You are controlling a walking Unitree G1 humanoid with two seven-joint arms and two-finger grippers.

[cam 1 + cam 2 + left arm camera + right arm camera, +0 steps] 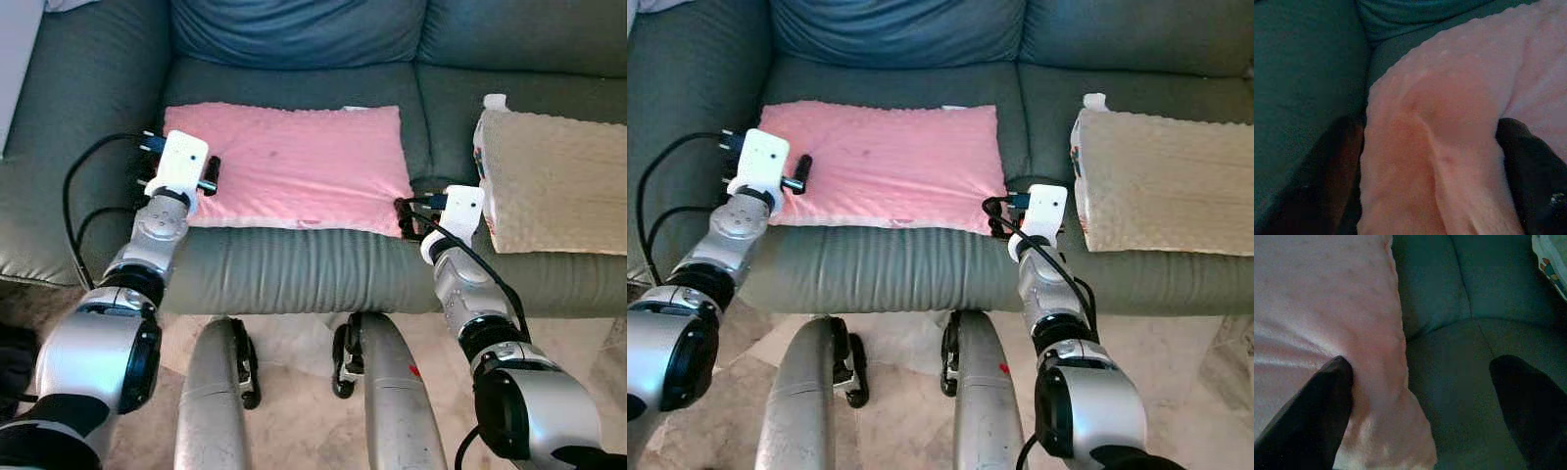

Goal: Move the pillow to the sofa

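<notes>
A pink pillow (294,166) lies flat on the seat of the grey-green sofa (294,269). My left gripper (1430,147) is at the pillow's left edge, open, with a bunched fold of pink fabric (1449,122) between its black fingers (1327,176). Open as well, my right gripper (1422,377) straddles the pillow's front right corner (1400,431). One of its fingers (1317,406) rests on the pink fabric and the other is over the bare seat. In the left eye view both wrists (181,166) (460,211) sit at the seat's front.
A beige textured cushion (558,181) lies on the seat to the right, with its white printed fabric showing at its left side. A blue back cushion (294,29) stands behind the pillow. My two legs (211,411) touch the sofa front.
</notes>
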